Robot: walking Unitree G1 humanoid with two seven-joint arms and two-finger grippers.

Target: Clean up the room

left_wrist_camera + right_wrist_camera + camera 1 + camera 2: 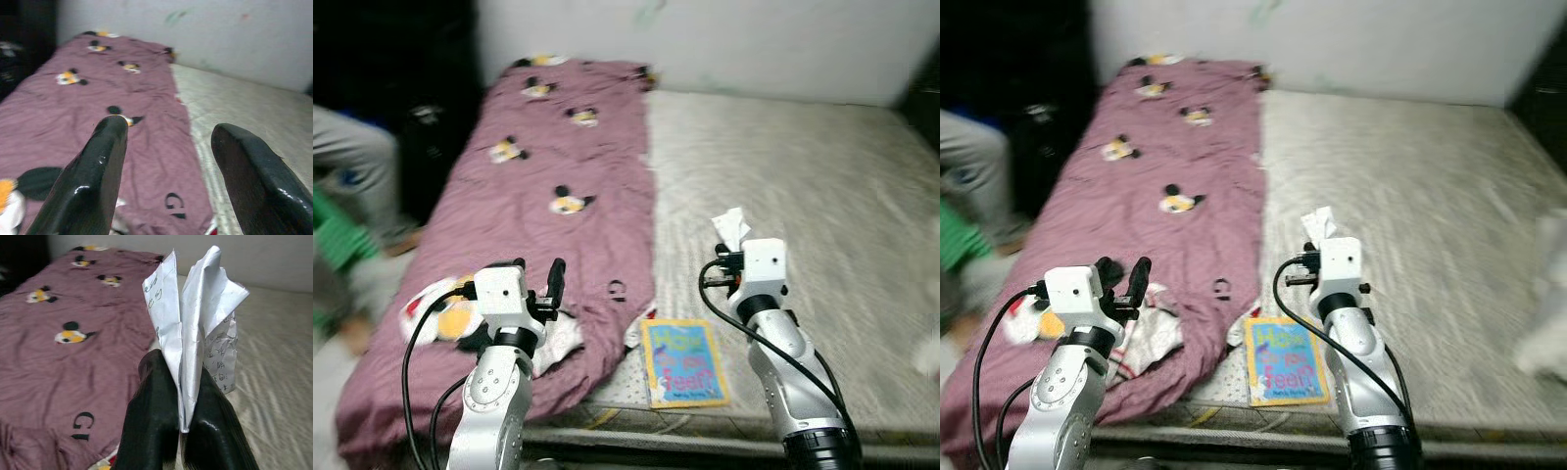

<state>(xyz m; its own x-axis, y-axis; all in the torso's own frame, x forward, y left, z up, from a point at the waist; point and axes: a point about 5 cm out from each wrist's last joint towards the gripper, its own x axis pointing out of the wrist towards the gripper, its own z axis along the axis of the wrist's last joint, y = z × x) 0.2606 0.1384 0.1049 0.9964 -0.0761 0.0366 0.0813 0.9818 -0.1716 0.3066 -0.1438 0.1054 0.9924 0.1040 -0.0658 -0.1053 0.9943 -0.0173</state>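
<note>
Paper (195, 328) in right gripper (178, 426), writing too blurred.

Bedroom, mattress (803, 186), cartoon-print blanket (538, 225)

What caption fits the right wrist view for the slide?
Right gripper pinching a crumpled sheet of paper above the bed, purple blanket alongside.
</note>
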